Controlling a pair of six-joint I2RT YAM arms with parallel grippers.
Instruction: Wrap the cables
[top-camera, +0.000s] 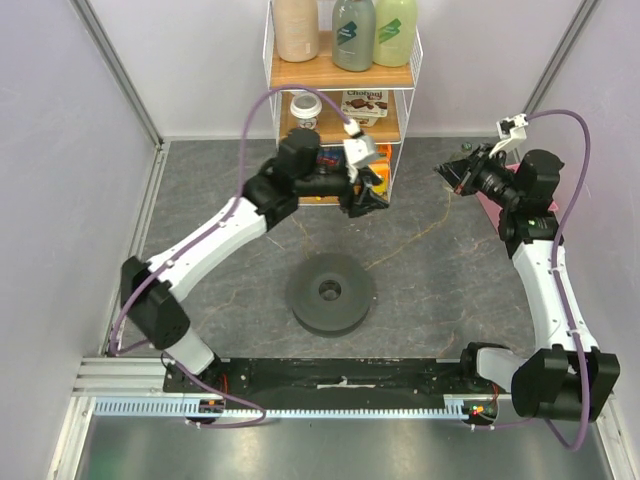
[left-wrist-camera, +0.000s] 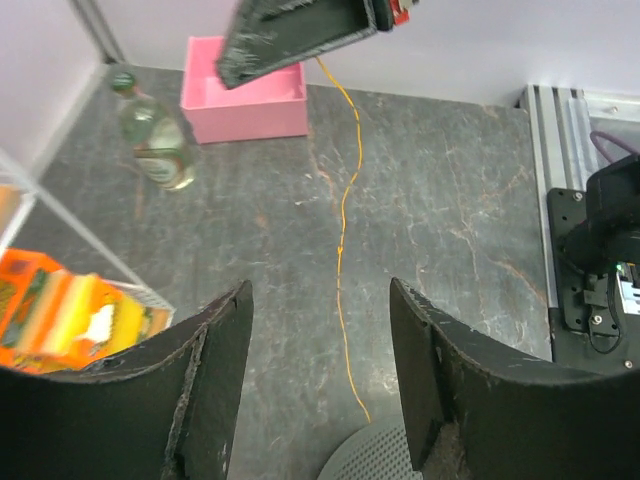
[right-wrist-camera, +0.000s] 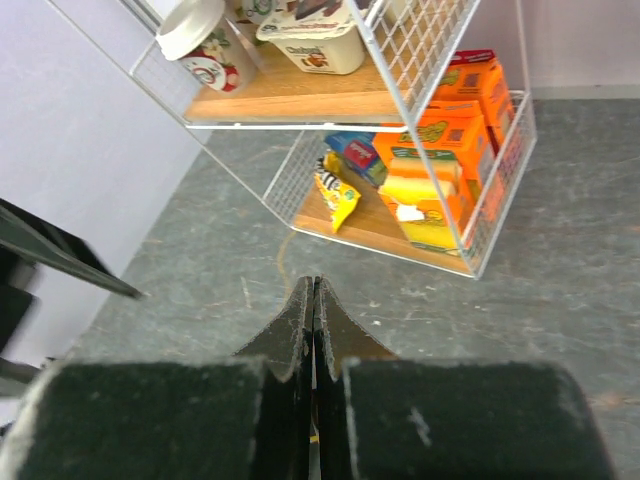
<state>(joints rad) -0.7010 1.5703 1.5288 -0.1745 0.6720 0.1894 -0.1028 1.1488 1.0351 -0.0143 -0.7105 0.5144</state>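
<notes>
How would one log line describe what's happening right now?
left gripper open, left of wire | right gripper shut on wire | wire runs from spool to right gripper

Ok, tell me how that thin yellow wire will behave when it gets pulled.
The wire looks floppy: it runs in wavy kinks, not a straight line. It is probably very light and hair-fine, so it could slip from a loose pinch. One end reaches the spool, so pulling likely straightens it before the spool shifts.
</notes>
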